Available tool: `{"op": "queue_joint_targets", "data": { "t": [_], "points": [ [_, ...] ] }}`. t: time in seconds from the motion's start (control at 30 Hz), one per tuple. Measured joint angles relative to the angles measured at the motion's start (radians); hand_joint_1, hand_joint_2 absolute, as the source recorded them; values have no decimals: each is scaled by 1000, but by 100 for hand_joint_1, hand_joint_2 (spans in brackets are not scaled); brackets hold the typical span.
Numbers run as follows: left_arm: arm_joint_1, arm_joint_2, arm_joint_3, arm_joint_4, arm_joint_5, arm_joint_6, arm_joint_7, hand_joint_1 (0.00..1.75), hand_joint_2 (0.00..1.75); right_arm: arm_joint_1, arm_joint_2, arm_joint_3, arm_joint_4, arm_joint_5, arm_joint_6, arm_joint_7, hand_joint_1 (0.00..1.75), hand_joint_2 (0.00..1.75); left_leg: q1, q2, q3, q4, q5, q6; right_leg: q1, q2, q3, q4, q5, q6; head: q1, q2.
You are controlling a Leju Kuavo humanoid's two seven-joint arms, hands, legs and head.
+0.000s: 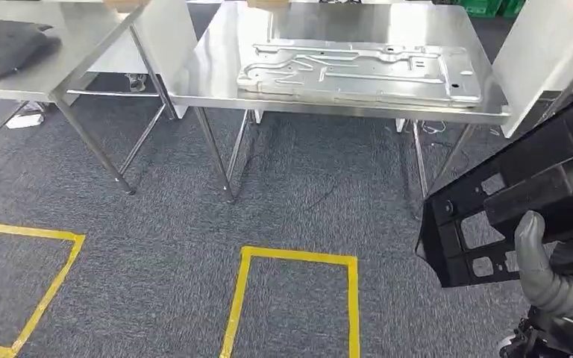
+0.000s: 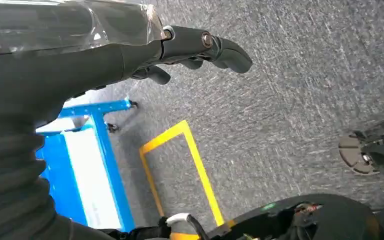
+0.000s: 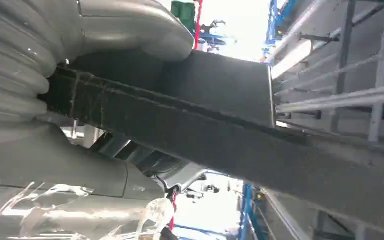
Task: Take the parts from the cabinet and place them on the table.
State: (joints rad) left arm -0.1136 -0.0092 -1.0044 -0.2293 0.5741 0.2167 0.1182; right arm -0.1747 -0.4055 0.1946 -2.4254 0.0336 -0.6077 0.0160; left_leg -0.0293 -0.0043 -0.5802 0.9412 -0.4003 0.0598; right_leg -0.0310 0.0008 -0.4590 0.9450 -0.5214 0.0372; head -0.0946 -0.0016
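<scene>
The right hand (image 1: 545,268) is gripping a stiff, seemingly heavy black frame part (image 1: 522,201) at four o'clock, fingers clamping its rail, while the left hand (image 2: 145,55) is hanging loosely curled, holding nothing.

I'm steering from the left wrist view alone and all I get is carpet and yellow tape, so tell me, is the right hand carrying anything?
Observer: Yes, the right hand grips a long black frame part, thumb wrapped over its edge.
Operator: Is the table ahead free?
Observer: A stamped metal panel already lies flat on the steel table straight ahead.
Operator: Any room beside it?
Observer: Bare tabletop shows left of the panel.
Operator: And my left hand?
Observer: The left hand holds nothing, its fingers curled above the carpet.
</scene>
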Motion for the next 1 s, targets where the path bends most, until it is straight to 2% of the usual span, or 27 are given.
{"op": "queue_joint_targets", "data": {
  "t": [0.07, 0.1, 0.13, 0.2, 0.23, 0.3, 0.33, 0.37, 0.4, 0.43, 0.47, 0.5, 0.53, 0.57, 0.6, 0.63, 0.67, 0.7, 0.73, 0.77, 0.8, 0.83, 0.87, 0.9, 0.93, 0.97, 1.0],
  "points": [
    [1, 1, 0, 0, 0, -2, 0, 0, 175, 1, 0, 1, 0, 4, 0, 6, 175, 175, 1, -2, 20, -21, -2, 16, 3, -2, 17, 10, 20, 11, 0, 0],
    [1, 0, 0, 0, 0, -2, -2, 0, 175, 1, -2, 1, -2, 8, 0, 8, 175, 175, 10, -4, 52, -34, 3, 19, 2, 0, 9, 32, 13, 11, 0, 0],
    [0, 0, 0, 0, 0, -3, -3, 0, 175, -2, -3, 2, -2, 11, 0, 11, 175, 175, 10, -4, 65, -36, -1, 21, 3, 0, -13, 91, 16, 12, 2, 0],
    [-3, -3, 0, 0, -1, -6, -5, 0, 175, -3, -6, 2, -2, 31, 0, 19, 175, 175, 11, -4, 81, -37, -16, 28, 2, 0, -114, 242, -18, 15, 2, 0],
    [-2, -4, 0, 0, -1, -6, -5, 0, 175, -3, -6, 2, -2, 49, 0, 30, 175, 175, 11, -6, 91, -37, -28, 28, 3, 0, -170, 306, -64, 16, 2, 0],
    [1, -6, 0, 0, -1, -7, -5, 0, 175, -3, -7, 2, -2, 73, -2, 43, 175, 175, 15, -14, 119, -37, -51, 24, 2, 0, -225, 321, -126, 23, 2, 0],
    [1, -6, 0, 0, -1, -8, -5, 0, 175, -3, -7, 2, -2, 70, -4, 46, 175, 175, 20, -16, 137, -37, -66, 21, 0, 0, -229, 284, -123, 30, 2, 0],
    [2, -6, 0, 0, -1, -8, -6, 0, 175, -3, -7, 2, -2, 59, -5, 46, 175, 175, 26, -16, 158, -36, -82, 14, -3, -2, -222, 220, -82, 38, 2, 0],
    [2, -7, 0, 0, -1, -8, -6, 0, 175, -3, -7, 2, -2, 47, -6, 44, 175, 175, 30, -15, 176, -36, -100, 6, -8, -11, -208, 143, -1, 48, 2, 0],
    [2, -5, 0, 1, -1, -8, -6, 0, 175, -3, -7, 2, -2, 35, -7, 39, 175, 175, 23, -12, 188, -31, -121, -4, -14, -47, -206, 62, 117, 53, 3, 0],
    [7, -5, 0, 1, -1, -8, -8, 0, 175, -3, -7, 2, -2, 28, -8, 34, 175, 175, 22, -9, 204, -19, -145, -8, -17, -77, -207, 49, 140, 44, 4, 0],
    [6, -4, 0, 1, -1, -10, -10, 0, 175, -9, -8, 2, -2, 19, -8, 34, 175, 175, 15, -2, 205, -32, -162, -17, -8, -74, -200, 55, 147, 39, 3, 0],
    [5, -3, 0, 1, -1, -10, -14, 0, 175, -9, -6, 2, -5, 19, -8, 31, 175, 175, 15, 6, 237, -32, -159, -25, -14, -58, -198, 52, 145, 28, 2, 0],
    [3, -4, 0, 1, -2, -10, -15, 0, 175, -11, -7, 2, -5, 18, -8, 30, 175, 175, 16, 9, 229, -12, -150, -24, -19, -52, -195, 52, 140, 21, 0, 0],
    [0, -3, 0, 1, -2, -10, -16, 0, 175, -16, -9, 2, -5, 18, -8, 29, 175, 175, 23, 11, 203, 24, -137, -30, -22, -43, -188, 53, 141, 13, 1, 0],
    [-3, -3, 0, 1, -2, -10, -16, 0, 175, -17, -9, 2, -7, 18, -8, 28, 175, 175, 26, 8, 164, 91, -121, -37, -23, -30, -181, 52, 134, 4, 0, 0],
    [-4, -4, 0, 1, -2, -9, -16, 0, 175, -17, -9, 2, -9, 17, -9, 28, 175, 175, 26, 8, 110, 175, -127, -45, -23, -19, -176, 51, 127, 0, 1, 0],
    [-3, -3, 0, 1, -2, -10, -16, 0, 175, -18, -9, 2, -9, 18, -9, 28, 175, 175, 27, 8, 60, 243, -159, -50, -23, -13, -167, 51, 118, -6, 1, 0],
    [-3, -4, 0, 1, -1, -9, -15, 0, 175, -18, -9, 2, -9, 18, -9, 28, 175, 175, 30, 9, 15, 293, -213, -53, -25, -2, -155, 50, 106, -6, 0, 0],
    [-3, -4, 0, 1, -1, -8, -13, 0, 175, -17, -9, 2, -9, 18, -9, 28, 175, 175, 32, 8, -21, 316, -275, -57, -25, 8, -141, 50, 94, -5, 0, 0],
    [-3, -4, 0, 1, -1, -8, -12, 0, 175, -17, -9, 2, -9, 18, -9, 28, 175, 175, 34, 9, -40, 307, -309, -55, -25, 12, -125, 50, 82, -4, 0, 0],
    [-4, -4, 0, 1, 0, -8, -12, 0, 175, -17, -9, 2, -9, 18, -9, 28, 175, 175, 33, 8, -47, 273, -310, -53, -24, 19, -105, 50, 68, -3, 0, 0],
    [-4, -4, 0, 1, 0, -8, -12, 0, 175, -17, -9, 2, -9, 17, -9, 28, 175, 175, 32, 8, -43, 216, -273, -48, -23, 21, -86, 50, 55, 0, 0, 0],
    [-3, -4, 0, 1, 0, -8, -12, 0, 175, -19, -9, 2, -9, 17, -9, 28, 175, 175, 30, 8, -35, 135, -187, -38, -21, 22, -66, 48, 40, 3, 0, 0],
    [-2, -3, 0, 1, 0, -8, -12, 0, 175, -17, -9, 2, -9, 17, -9, 28, 175, 175, 25, 9, -32, 60, -68, -23, -23, 23, -57, 42, 30, 4, 0, 0],
    [1, -3, 0, 2, 0, -6, -11, 0, 175, -17, -9, 3, -8, 16, -9, 29, 175, 175, 10, 0, -35, 57, -42, -13, -18, 34, -42, 43, 23, 14, 0, 0],
    [-2, -3, 0, 2, 1, -6, -8, 0, 175, -19, -9, 2, -9, 18, -9, 29, 175, 175, 7, -8, -27, 48, -50, -3, -18, 34, -36, 39, 14, 22, -1, 0]
  ]
}}
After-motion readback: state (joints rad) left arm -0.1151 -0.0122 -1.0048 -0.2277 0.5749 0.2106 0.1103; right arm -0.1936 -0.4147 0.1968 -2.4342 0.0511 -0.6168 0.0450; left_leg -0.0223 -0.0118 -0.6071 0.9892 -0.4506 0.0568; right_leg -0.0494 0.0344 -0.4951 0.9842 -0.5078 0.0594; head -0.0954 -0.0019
